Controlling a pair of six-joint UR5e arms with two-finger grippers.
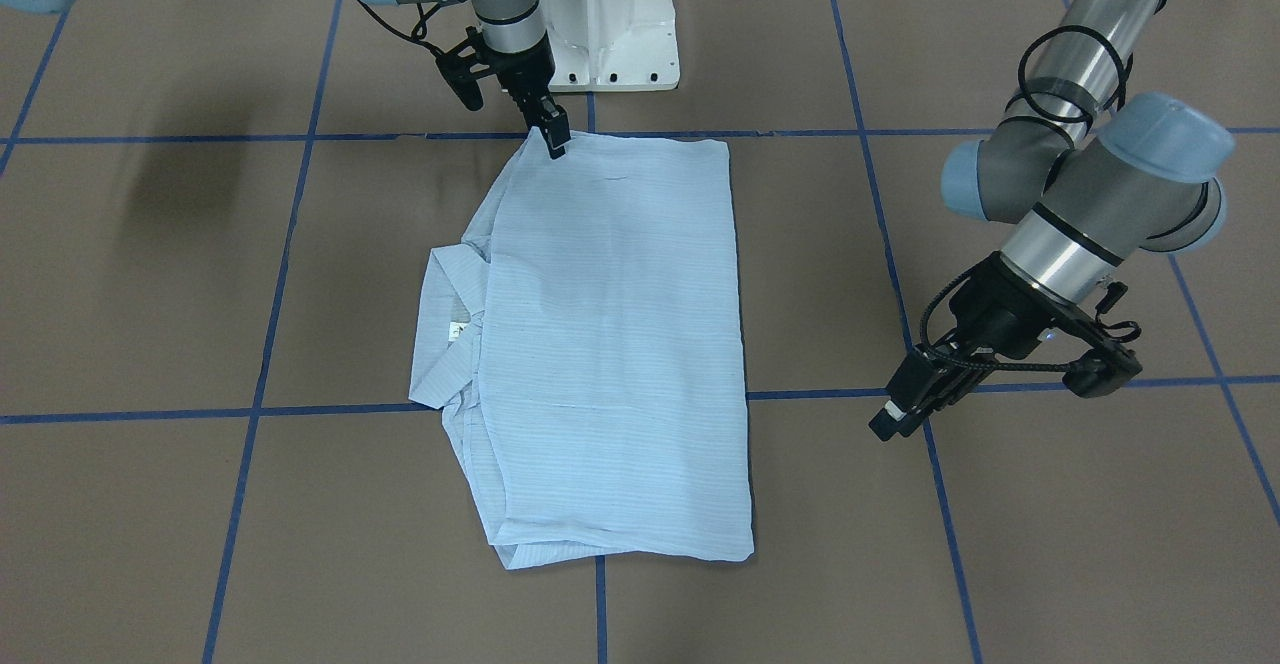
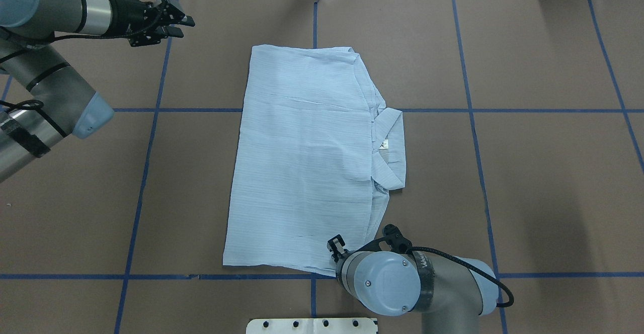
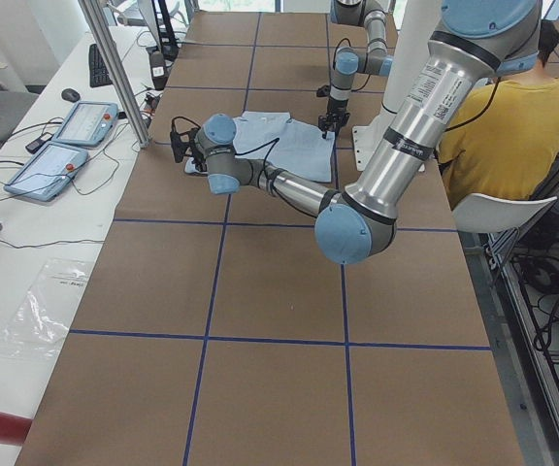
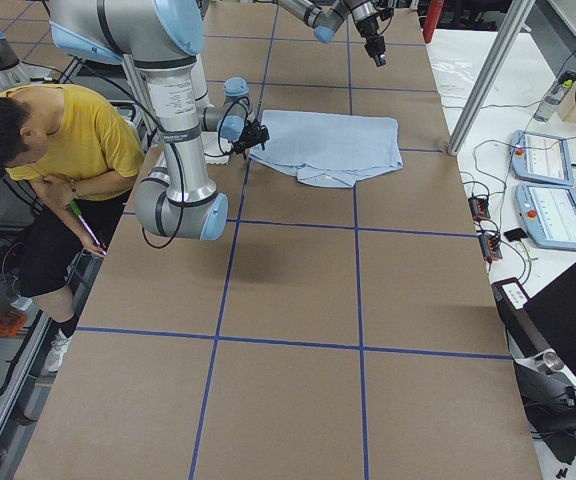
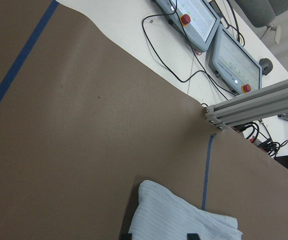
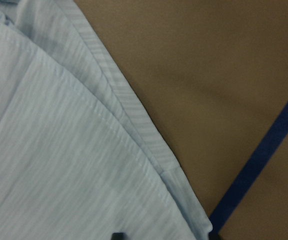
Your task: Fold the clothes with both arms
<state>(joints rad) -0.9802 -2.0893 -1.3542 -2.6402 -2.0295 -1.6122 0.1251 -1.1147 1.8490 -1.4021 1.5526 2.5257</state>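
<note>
**Before the next fold can start, one end looks ready and one does not**

The light blue, thin striped shirt [image 1: 610,344] is folded into a long block and lies flat in the middle of the brown paper-covered table [image 1: 1050,564]. Its collar [image 1: 445,344] pokes out on one long side.

The black two-finger right gripper [image 1: 555,136] points down at the shirt corner closest to the robot's edge of the table. I think it is there to take that corner for the next fold. You cannot tell if its jaws pinch the cloth or only touch it.

The black two-finger left gripper [image 1: 893,419] hangs beside the shirt's other end, nearer the far edge of the table and apart from the cloth. Its jaws are spread and hold nothing. I think it must take the far corner, so both ends can lift together.

The front view shows you the right gripper's tip at the corner. From overhead, the arm's own wrist hides it. The right wrist camera shows the layered hems up close, and both dark fingertips [image 6: 118,235].
</note>
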